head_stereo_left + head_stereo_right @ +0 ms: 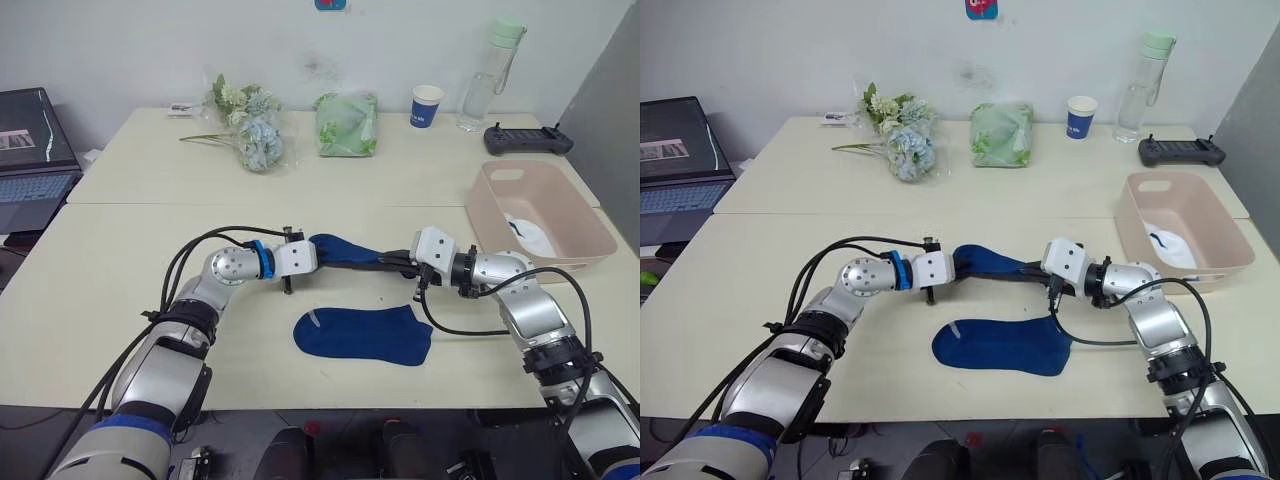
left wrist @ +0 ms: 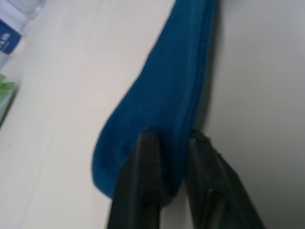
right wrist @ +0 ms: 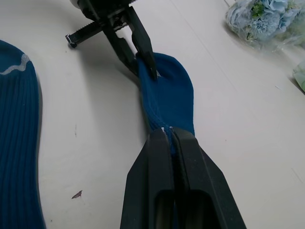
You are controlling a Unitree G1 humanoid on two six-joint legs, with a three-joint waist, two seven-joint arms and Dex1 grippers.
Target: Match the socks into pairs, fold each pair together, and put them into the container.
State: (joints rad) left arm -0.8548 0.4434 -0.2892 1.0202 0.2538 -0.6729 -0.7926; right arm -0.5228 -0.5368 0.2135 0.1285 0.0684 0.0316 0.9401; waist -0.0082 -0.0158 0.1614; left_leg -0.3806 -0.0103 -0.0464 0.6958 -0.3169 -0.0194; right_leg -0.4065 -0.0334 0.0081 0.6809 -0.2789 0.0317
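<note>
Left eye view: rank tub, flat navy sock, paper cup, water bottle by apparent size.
1. tub
2. flat navy sock
3. water bottle
4. paper cup
Bottle and cup sit farthest away, so they look smaller than they are.

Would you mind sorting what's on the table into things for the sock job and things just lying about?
For the job:
- held blue sock, gripped by left gripper and right gripper
- flat blue sock
- pink tub, white sock inside

Lying about:
- flowers
- green bag
- paper cup
- water bottle
- black controller
- laptop

Office or lab room: two pale tables pushed together by a plain white wall, open laptop, handheld controller, paper cup, water bottle.
</note>
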